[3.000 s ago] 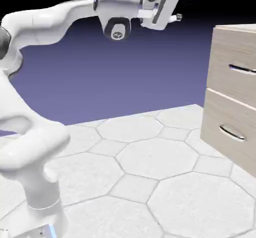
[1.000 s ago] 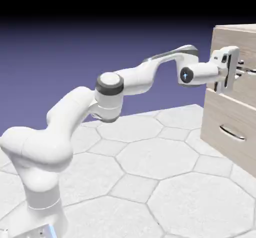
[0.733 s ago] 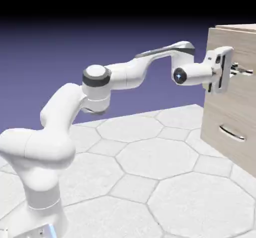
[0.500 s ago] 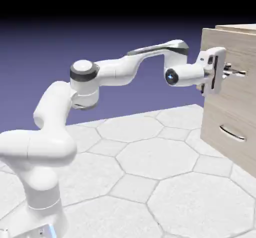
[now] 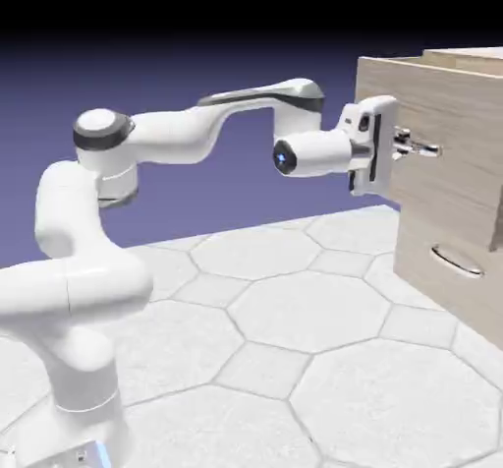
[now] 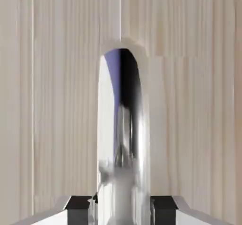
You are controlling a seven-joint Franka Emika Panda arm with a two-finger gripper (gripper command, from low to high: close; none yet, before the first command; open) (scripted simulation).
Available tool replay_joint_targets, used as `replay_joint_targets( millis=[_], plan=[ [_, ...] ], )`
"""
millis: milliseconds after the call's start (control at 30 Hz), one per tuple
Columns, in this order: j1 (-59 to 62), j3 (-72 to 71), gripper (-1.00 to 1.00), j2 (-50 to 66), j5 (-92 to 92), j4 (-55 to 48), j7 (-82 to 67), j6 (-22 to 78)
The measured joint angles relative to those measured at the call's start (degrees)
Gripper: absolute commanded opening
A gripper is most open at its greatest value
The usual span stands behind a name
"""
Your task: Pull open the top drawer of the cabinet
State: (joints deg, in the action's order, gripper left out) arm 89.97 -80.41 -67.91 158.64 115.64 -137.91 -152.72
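Observation:
The top drawer (image 5: 432, 132) of the light beige cabinet (image 5: 462, 279) stands pulled out toward the exterior view's left, well proud of the lower drawer (image 5: 447, 260). My gripper (image 5: 411, 146) is shut on the top drawer's silver handle (image 5: 422, 147), the white hand level in front of the drawer face. In the hand view the curved silver handle (image 6: 122, 139) fills the middle, running down between the two grey fingertips (image 6: 79, 203), with the drawer's wood grain (image 6: 56, 101) behind it.
The lower drawer's silver handle (image 5: 456, 260) sits below, its drawer closed. White octagon-tiled floor (image 5: 295, 358) spreads in front of the cabinet. The arm's elbow (image 5: 103, 142) arches at the exterior view's left.
The hand came down from high up to the top drawer's handle, then drew back to the exterior view's left with the handle in its grip, sliding the drawer out of the cabinet.

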Motion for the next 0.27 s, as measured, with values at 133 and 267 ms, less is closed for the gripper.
replay_joint_targets(
  millis=[133, 267],
  plan=[
    [-7.8, 3.5, -1.00, -0.4, -0.5, 8.3, -0.8, 1.1],
    [-10.2, 4.7, 1.00, -0.7, -0.7, 10.8, -0.9, 1.2]
  ],
)
